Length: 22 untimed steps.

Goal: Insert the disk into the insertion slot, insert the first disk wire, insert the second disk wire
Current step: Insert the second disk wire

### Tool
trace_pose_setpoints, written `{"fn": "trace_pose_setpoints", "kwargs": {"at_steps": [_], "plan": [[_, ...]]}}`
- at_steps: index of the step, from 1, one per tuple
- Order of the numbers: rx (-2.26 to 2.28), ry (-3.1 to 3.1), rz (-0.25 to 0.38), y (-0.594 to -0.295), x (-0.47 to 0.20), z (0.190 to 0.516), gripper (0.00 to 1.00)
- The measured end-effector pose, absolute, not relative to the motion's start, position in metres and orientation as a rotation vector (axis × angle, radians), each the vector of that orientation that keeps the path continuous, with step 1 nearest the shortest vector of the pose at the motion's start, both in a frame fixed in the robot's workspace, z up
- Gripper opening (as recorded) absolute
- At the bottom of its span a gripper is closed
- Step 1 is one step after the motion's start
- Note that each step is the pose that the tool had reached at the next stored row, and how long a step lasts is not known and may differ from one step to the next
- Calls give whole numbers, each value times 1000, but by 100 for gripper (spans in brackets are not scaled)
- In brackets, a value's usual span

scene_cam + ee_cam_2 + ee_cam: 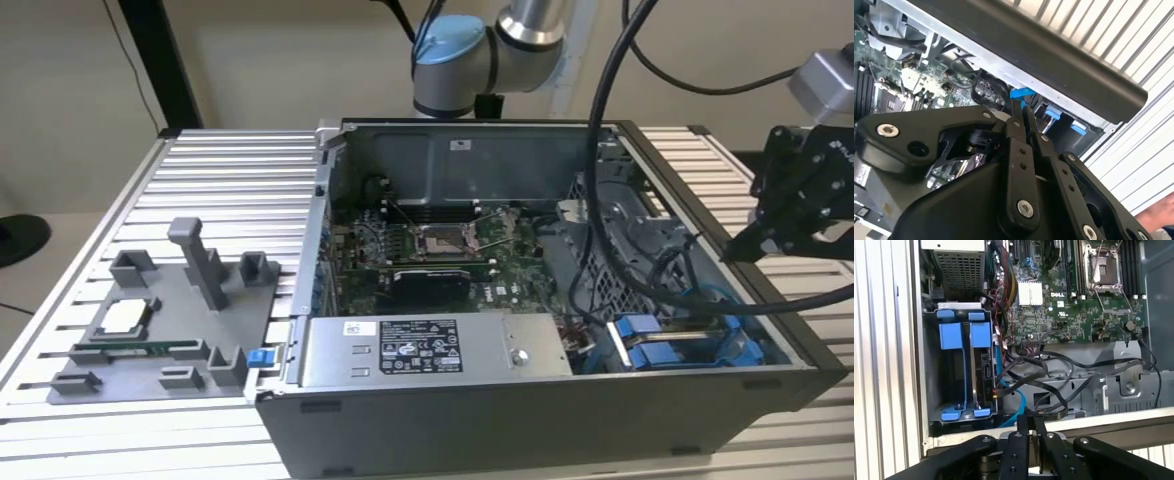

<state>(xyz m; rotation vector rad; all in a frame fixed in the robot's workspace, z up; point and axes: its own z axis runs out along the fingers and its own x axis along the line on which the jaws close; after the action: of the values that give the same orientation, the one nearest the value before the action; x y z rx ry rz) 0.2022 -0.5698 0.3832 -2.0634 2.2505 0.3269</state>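
The insertion slot (674,345) is a grey metal bay with bright blue rails and tabs in the open computer case's near corner, on the exterior view's right. In the first wrist view the slot (960,371) shows two blue rails side by side. The disk is hidden; I cannot make it out in the bay. Loose black wires (1054,371) and a light blue cable (1010,407) lie beside the bay. My black gripper (737,250) hangs above the case's side wall next to the bay. Its fingers (1015,125) are close together with nothing visible between them.
A silver labelled power-supply box (427,350) lies along the case's front wall. The green motherboard (441,250) covers part of the case floor. A perforated grey cage (959,265) adjoins the bay. A grey fixture (200,330) with small parts sits on the slatted table at the exterior view's left.
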Motion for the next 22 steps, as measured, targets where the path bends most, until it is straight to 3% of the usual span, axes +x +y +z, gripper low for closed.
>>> {"fn": "trace_pose_setpoints", "kwargs": {"at_steps": [22], "plan": [[-2052,2227,321,-597,142,390,0]]}}
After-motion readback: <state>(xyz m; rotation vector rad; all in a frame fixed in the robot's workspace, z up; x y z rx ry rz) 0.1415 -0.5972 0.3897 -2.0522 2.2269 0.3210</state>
